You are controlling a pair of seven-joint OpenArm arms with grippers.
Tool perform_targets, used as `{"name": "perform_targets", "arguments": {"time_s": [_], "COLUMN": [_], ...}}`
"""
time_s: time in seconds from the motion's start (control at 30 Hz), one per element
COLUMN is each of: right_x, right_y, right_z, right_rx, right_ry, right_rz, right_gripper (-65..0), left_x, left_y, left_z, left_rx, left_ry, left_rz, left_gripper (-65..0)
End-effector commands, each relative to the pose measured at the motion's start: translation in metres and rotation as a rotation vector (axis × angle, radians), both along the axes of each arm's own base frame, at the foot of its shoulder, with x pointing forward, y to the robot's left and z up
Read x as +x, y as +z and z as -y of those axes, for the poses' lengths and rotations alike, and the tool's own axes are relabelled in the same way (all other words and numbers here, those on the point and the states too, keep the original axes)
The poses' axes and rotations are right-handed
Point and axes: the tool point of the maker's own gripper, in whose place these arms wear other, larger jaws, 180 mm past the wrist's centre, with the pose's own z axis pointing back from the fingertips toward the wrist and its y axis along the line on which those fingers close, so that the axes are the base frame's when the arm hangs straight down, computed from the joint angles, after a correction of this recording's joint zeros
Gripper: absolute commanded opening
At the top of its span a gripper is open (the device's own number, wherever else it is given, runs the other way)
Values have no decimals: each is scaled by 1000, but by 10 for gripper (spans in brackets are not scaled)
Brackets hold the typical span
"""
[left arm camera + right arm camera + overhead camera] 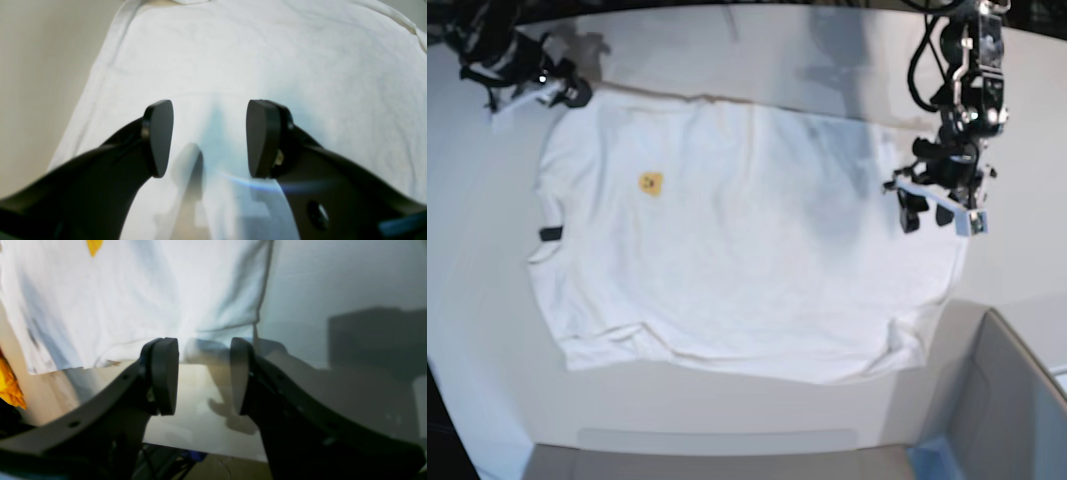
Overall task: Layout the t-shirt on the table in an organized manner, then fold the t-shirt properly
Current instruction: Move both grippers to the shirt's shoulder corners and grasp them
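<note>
T-shirt (747,250) is lying spread flat on the white surface (1007,270), plain side up with a small yellow mark (650,183) showing. Left tool (209,138) is hovering over the shirt's edge, pads partly open, gripping nothing. Right tool (203,375) is moving above the shirt's far corner, pads partly apart, nothing between them. Grey box (1017,400) is sitting just beside the shirt's near corner

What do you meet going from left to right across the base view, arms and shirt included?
Right gripper at the shirt's far corner → white cotton t-shirt spread on the white tabletop → left gripper, fingers apart → grey box.
</note>
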Motion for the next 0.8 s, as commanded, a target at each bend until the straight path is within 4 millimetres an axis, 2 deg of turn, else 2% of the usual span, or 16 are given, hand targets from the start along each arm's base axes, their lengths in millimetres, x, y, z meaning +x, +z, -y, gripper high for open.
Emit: {"name": "perform_targets", "arguments": {"time_s": [0.0,0.1,0.17,0.3,0.4,0.47,0.53,0.63,0.77], "right_x": [-2,-5,-7,-6,-2,-1,-1,0,4], "right_y": [-3,-16,-19,-18,-16,-16,-16,-16,-14], "right_z": [-6,-14,-16,-14,-11,-11,-12,-13,-12], "right_rx": [15,39,49,45,35,35,38,40,37], "right_ry": [9,10,4,7,1,4,6,7,7], "right_rz": [-14,-54,-63,-61,-51,-51,-49,-47,-38], "right_gripper": [-405,-405,-405,-405,-405,-405,-405,-405,-405], "left_x": [6,2,-7,-22,-42,-50,-51,-59,-80], "left_y": [14,10,4,4,8,12,8,-15,-57], "left_z": [-4,-5,-13,-47,-90,-109,-112,-116,-128], "left_rx": [21,22,29,11,-3,2,2,-19,-41], "left_ry": [-1,0,21,158,327,389,394,414,464], "left_rz": [52,38,17,21,42,53,43,-32,-161], "left_gripper": [-316,-316,-316,-316,-316,-314,-312,-312,-312]}}
